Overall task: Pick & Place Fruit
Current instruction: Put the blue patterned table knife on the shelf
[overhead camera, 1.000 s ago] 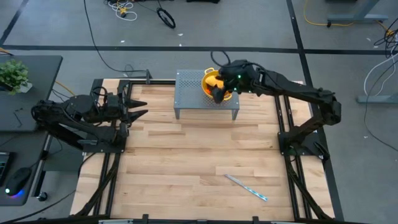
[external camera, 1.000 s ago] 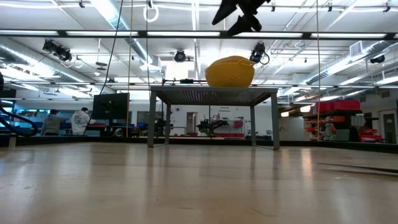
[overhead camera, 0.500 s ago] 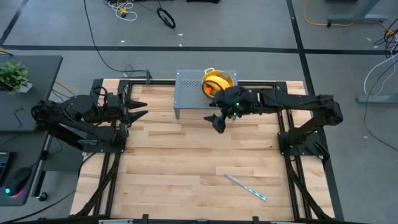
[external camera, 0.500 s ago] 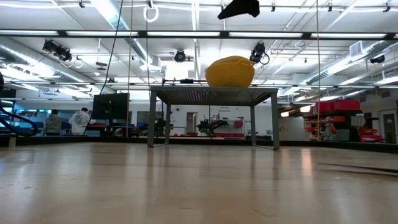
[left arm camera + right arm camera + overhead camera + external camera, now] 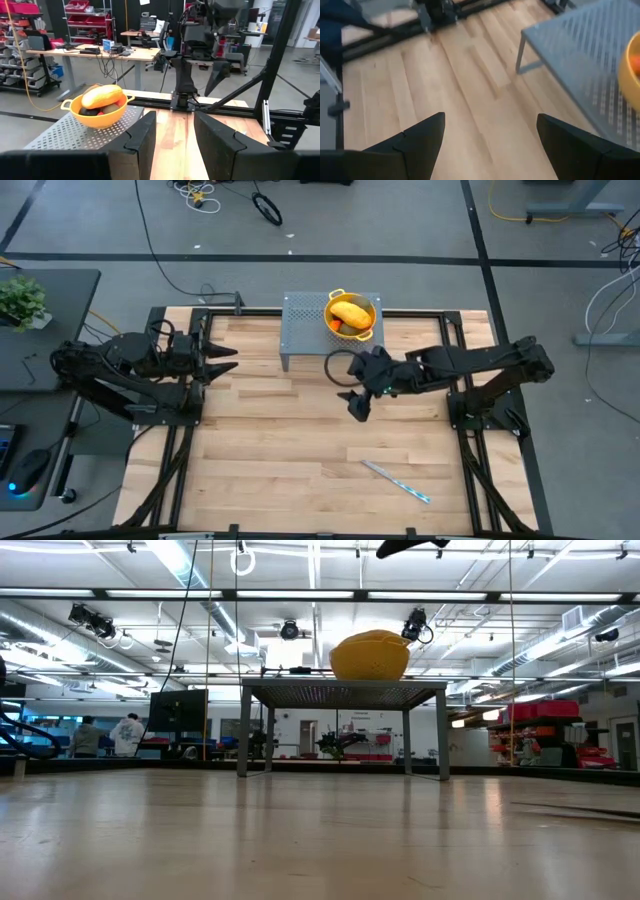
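1. The toy fruit looks gathered: the larger yellow-orange oblong fruit [image 5: 351, 313] lies on top in the yellow perforated colander with handles [image 5: 366, 333], which stands on the small grey perforated metal stand [image 5: 303, 330] at upper centre of the high view. The left wrist view shows a dark ball and an orange-red piece tucked under the oblong.
2. No fruit shows on the bare wooden bench [image 5: 280, 440]; only the slim silver-and-blue knife [image 5: 396, 481] lies there, lower right of centre. I judge the placing done or nearly so, with perhaps only the arm's return left.
3. The right gripper [image 5: 360, 406] hangs over the middle of the bench, just below the stand in the high view, fingers spread wide and empty.
4. The left gripper [image 5: 222, 358] waits at the left edge, fingers partly apart, holding nothing.
5. Compared with a second ago, the right gripper has left its place over the colander and drawn back toward frame centre, uncovering the fruit; the left arm, colander and knife have not moved.
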`<state>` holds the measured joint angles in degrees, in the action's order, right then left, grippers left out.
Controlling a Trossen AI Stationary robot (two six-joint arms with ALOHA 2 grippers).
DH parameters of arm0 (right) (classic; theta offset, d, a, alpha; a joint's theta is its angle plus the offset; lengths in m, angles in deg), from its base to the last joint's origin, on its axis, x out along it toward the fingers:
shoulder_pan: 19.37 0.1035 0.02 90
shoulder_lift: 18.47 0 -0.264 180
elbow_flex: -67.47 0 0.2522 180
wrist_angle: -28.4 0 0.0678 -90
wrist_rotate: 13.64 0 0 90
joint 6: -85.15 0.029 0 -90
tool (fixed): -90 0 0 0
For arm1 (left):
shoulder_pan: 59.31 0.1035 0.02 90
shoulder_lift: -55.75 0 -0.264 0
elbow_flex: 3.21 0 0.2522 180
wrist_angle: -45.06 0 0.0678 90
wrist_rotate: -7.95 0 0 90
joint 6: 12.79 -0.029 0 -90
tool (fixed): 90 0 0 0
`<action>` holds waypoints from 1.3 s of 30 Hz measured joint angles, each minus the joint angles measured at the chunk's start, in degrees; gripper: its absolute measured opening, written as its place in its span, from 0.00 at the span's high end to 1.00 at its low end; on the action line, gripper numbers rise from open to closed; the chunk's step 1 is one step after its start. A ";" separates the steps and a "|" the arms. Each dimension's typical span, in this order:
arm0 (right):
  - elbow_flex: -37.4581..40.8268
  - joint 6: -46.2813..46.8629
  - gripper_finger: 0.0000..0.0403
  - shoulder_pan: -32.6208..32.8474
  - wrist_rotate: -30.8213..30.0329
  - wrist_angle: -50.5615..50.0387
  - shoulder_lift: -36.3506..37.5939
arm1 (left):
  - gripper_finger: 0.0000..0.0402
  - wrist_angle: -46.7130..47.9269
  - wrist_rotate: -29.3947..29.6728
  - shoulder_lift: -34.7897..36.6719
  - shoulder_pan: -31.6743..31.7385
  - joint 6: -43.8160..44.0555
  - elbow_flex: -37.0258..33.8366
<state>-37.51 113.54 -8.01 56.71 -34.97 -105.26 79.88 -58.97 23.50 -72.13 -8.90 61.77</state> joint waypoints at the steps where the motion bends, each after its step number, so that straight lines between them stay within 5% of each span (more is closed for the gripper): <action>1: 0.00 0.34 0.19 0.41 0.22 -1.15 0.01 | 0.65 0.00 0.00 0.01 0.00 -0.04 0.00; 20: 0.00 13.42 0.19 11.96 1.91 -13.90 0.06 | 0.65 0.00 -0.01 -0.01 0.00 -0.08 0.00; 29: 0.00 20.37 0.19 18.29 7.48 -23.87 0.08 | 0.65 0.02 -0.01 0.01 -0.01 -0.08 0.00; 39: 0.22 29.68 0.19 26.38 6.09 -25.02 0.08 | 0.65 0.01 -0.03 0.00 -0.02 -1.65 0.00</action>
<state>-37.29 143.21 18.38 62.80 -59.99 -105.18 79.89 -59.00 23.50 -72.15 -10.55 61.77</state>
